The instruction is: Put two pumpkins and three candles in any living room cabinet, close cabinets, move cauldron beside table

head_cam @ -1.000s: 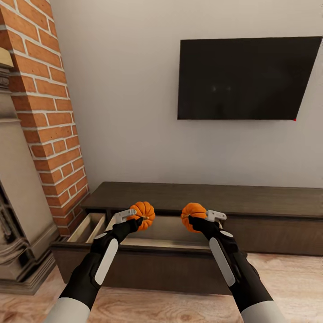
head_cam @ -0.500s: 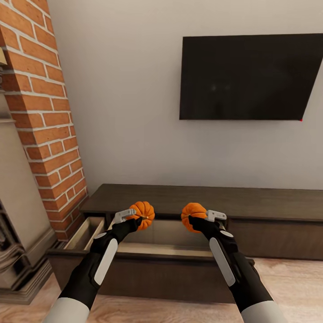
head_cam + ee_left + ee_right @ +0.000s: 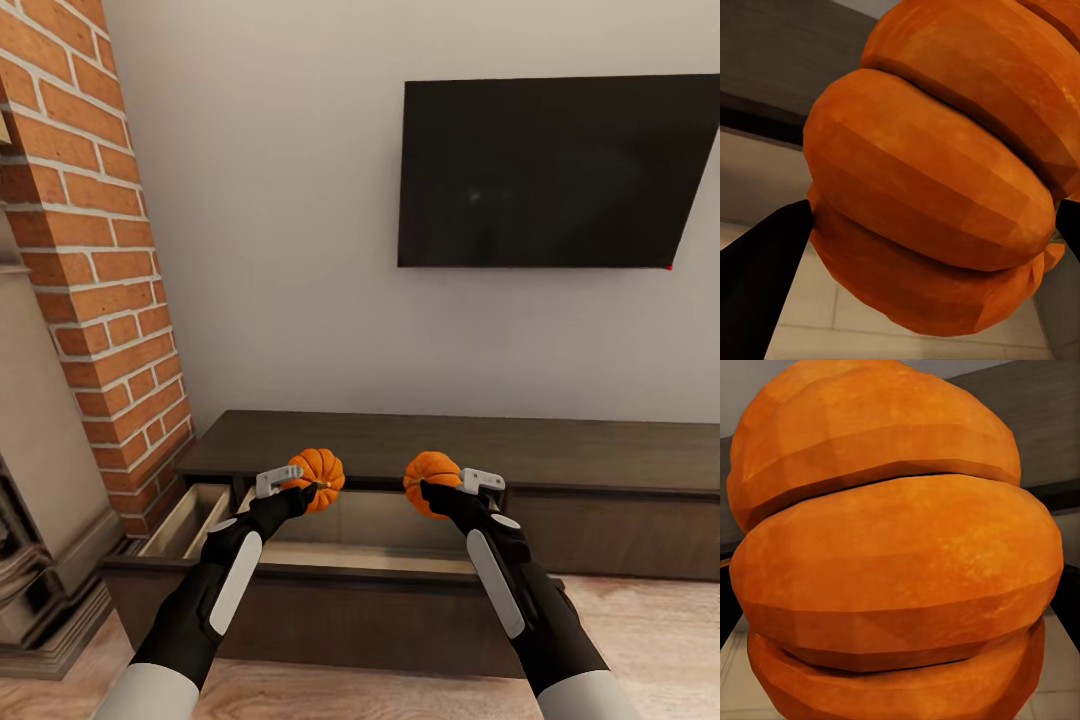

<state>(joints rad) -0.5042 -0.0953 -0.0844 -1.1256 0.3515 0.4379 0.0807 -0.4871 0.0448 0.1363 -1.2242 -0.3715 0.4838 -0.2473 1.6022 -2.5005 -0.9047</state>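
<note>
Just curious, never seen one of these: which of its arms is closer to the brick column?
Left. Its left tool, gripping a pumpkin, is on the brick column's side; the right tool, holding the other pumpkin, is farther away, below the television.

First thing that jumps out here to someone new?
Two orange pumpkins held up side by side: one in the left gripper, the left pumpkin, and one in the right gripper, the right pumpkin. Both hang over the open drawer of the long dark cabinet. Above it, a big black TV on the white wall; a red brick column stands at the left.
</note>
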